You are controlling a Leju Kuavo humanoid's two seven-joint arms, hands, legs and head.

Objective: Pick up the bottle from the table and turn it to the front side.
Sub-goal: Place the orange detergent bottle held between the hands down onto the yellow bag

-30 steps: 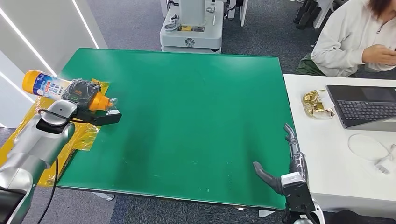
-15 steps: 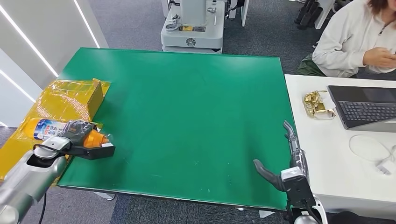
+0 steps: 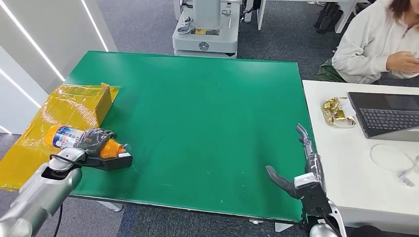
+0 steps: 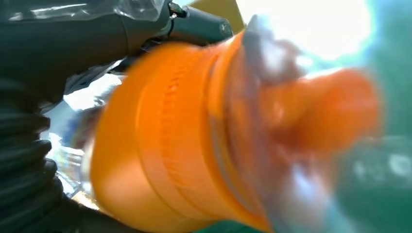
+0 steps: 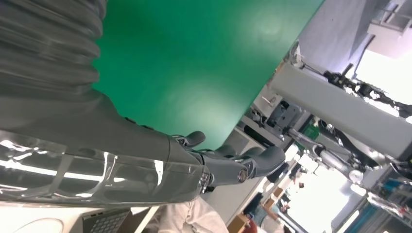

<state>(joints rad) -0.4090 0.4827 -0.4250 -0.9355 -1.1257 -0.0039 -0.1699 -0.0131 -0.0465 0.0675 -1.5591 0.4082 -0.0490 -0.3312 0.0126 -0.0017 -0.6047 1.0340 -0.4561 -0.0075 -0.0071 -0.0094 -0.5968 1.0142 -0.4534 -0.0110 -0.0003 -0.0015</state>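
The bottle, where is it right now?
In the head view the bottle is in the left hand, lying sideways at the green table's near left edge, orange cap toward the table, beside the yellow box.

The green table [image 3: 197,113] is the landmark. Its whole middle and far part lie bare, open to a hand from either side. At its left edge a yellow box [image 3: 74,106] stands, and just nearer than the box the left hand [image 3: 94,140] holds the bottle [image 3: 79,139] lying on its side, blocking the near-left corner. At its near-right corner the right hand [image 3: 301,170] hovers with fingers spread. Against its right edge stands a white desk [image 3: 346,163] bearing a laptop [image 3: 390,116] and gold wrappers [image 3: 336,111].
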